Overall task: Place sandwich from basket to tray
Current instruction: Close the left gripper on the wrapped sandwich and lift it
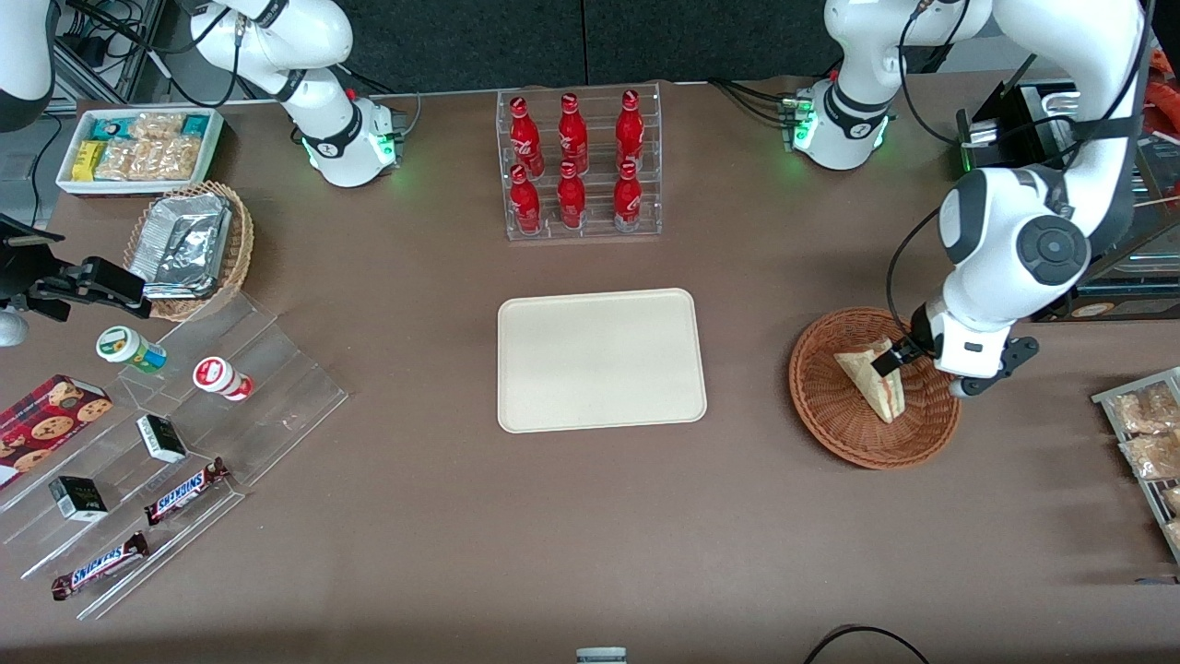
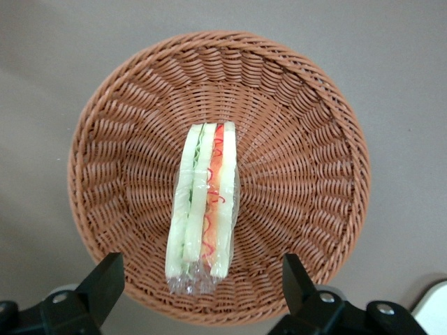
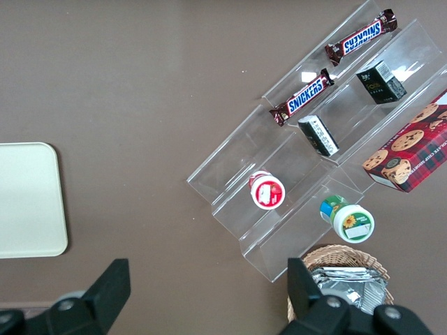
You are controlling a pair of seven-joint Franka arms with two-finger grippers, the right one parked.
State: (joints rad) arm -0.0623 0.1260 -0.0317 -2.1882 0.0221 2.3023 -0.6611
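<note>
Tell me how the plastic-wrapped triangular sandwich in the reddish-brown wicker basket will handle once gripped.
The wrapped triangular white-bread sandwich probably squashes easily: soft bread layers show along its edge. Its clear film looks glossy, so it may slip between the fingers. It seems light, so lifting it out of the round reddish-brown wicker basket should be easy. The open gripper hovers above it.

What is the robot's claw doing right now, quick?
Left gripper: open, holding nothing, hanging over the sandwich that lies in the basket.
</note>
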